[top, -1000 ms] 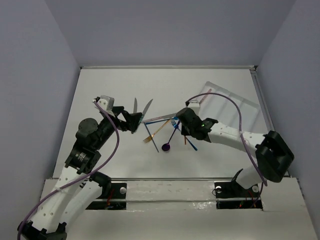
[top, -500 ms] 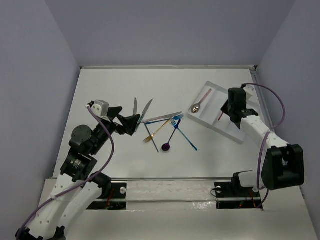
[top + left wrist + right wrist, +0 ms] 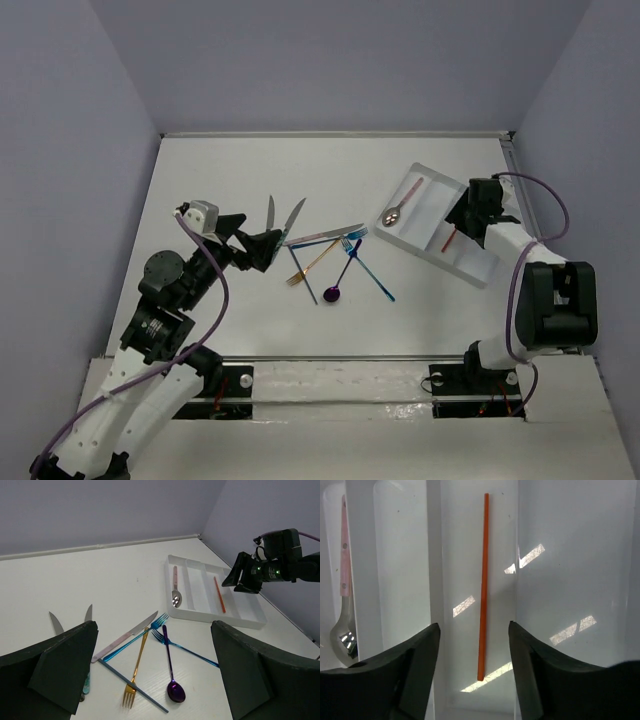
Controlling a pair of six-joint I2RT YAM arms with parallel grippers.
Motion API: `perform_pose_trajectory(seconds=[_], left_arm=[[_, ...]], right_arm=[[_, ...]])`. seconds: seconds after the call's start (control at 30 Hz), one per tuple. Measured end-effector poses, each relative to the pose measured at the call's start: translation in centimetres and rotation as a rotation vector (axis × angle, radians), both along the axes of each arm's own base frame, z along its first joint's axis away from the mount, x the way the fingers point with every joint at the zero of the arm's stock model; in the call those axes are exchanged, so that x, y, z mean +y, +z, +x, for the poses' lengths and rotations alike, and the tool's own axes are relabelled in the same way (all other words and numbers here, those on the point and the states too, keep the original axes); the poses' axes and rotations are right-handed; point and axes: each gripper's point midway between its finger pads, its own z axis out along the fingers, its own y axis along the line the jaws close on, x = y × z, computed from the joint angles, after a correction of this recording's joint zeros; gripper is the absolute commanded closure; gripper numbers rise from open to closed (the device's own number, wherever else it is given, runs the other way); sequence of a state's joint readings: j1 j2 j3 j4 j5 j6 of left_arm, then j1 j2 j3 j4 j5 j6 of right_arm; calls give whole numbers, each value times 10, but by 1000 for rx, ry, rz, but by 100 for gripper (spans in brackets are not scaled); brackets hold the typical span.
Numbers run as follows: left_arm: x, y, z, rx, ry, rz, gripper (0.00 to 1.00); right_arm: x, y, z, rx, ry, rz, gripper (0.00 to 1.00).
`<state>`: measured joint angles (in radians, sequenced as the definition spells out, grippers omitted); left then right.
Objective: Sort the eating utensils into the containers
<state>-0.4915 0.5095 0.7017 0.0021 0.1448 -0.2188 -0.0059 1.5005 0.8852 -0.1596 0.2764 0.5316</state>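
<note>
The white tray (image 3: 472,264) lies at the right of the table. A red stick (image 3: 482,590) lies loose in one of its middle compartments, and a silver spoon with a pinkish handle (image 3: 343,580) lies in the leftmost one. My right gripper (image 3: 474,630) hovers open just over the stick's near end, touching nothing; from above it (image 3: 458,220) sits over the tray. On the table between the arms lie a gold fork (image 3: 138,665), a purple spoon (image 3: 170,670), two blue forks (image 3: 190,650), a silver knife (image 3: 127,636) and a blue-grey stick (image 3: 132,686). My left gripper (image 3: 154,627) hangs open above them, empty.
Two more knives (image 3: 270,212) (image 3: 295,215) lie side by side just beyond the left gripper (image 3: 265,246). Purple cables loop off both arms. The table's raised back edge (image 3: 330,134) and grey walls close in the scene.
The right arm swung from the cutlery pile to the tray with the red stick, then opened its jaws; the stick now lies in the tray. The left arm drew back slightly left.
</note>
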Motion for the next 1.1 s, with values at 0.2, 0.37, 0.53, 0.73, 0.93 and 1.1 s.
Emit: perform_pose_trajectory(seconds=[0.2,0.37,0.53,0.73,0.93,1.1], left_arm=[[-2,-5,3,17,0,9,1],[-4,-9,7,33,0,17,1],[-5,-14,10,49,1,26,1],[-5,-17,12,58,3,31,1],[-5,-16,12,57,4,30,1],[-5,-15,11,54,1,28,1]], right_arm=[[16,11,1,-33,92,28,35],[86,39,-17,-106,327,51,40],[189,42,-54,-98,624,93,43],[257,5,-103,43,768,84,43],[309,-38,-121,165,813,11,42],[322,-48,-115,174,779,-13,40]])
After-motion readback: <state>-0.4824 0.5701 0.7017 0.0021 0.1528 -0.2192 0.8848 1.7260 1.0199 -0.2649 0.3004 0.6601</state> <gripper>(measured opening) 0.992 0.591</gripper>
